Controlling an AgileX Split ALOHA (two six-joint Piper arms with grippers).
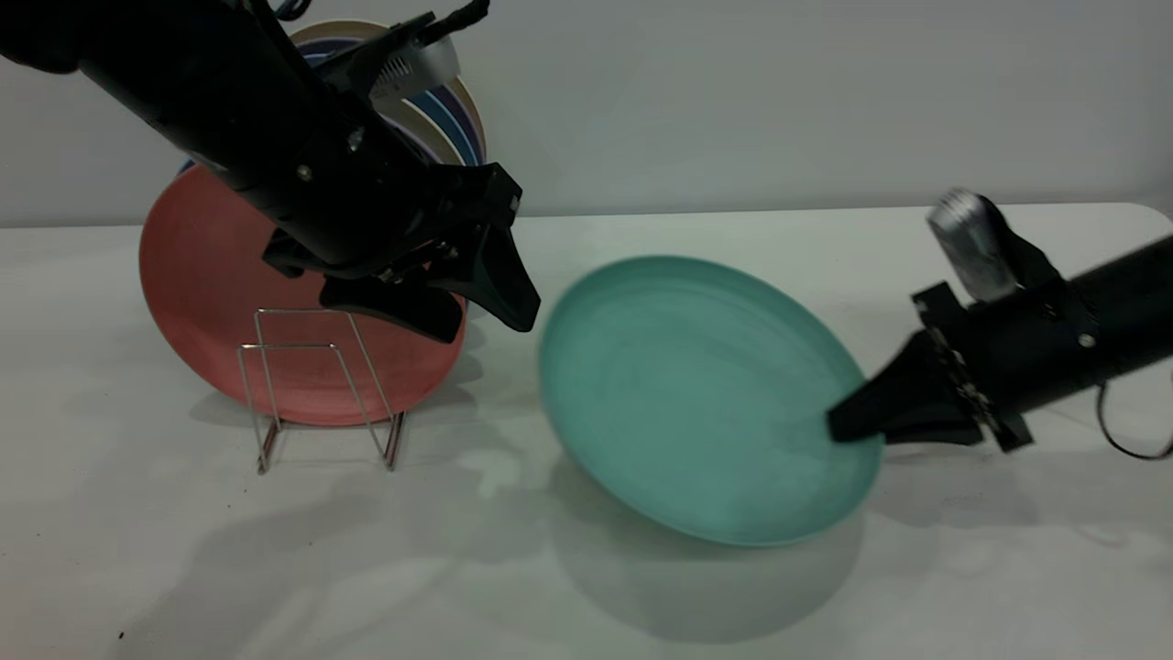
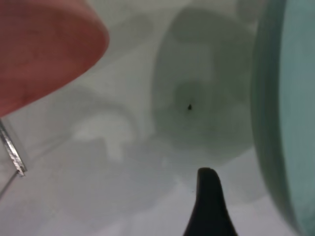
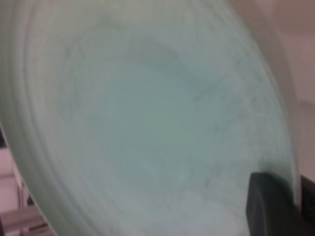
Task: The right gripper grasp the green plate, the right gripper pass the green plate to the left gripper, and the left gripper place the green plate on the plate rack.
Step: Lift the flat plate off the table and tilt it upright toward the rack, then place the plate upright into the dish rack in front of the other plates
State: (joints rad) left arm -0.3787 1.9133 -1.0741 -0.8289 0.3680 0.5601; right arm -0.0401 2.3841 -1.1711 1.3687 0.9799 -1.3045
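Observation:
The green plate (image 1: pixel 687 394) is tilted and held off the white table, its shadow below it. My right gripper (image 1: pixel 838 426) is shut on the plate's right rim. In the right wrist view the plate (image 3: pixel 147 123) fills the picture, with one black finger (image 3: pixel 268 209) on its face and the other behind the rim. My left gripper (image 1: pixel 490 325) is open and empty, just left of the plate's upper left edge and apart from it. The left wrist view shows one of its fingers (image 2: pixel 209 206) and the plate's rim (image 2: pixel 290 123). The wire plate rack (image 1: pixel 316 385) stands at the left, its front loops empty.
A salmon-pink plate (image 1: pixel 211 293) stands upright behind the rack's front loops. It also shows in the left wrist view (image 2: pixel 44 49). Dark blue and striped plates (image 1: pixel 449 115) stand behind it, partly hidden by the left arm. A pale wall backs the table.

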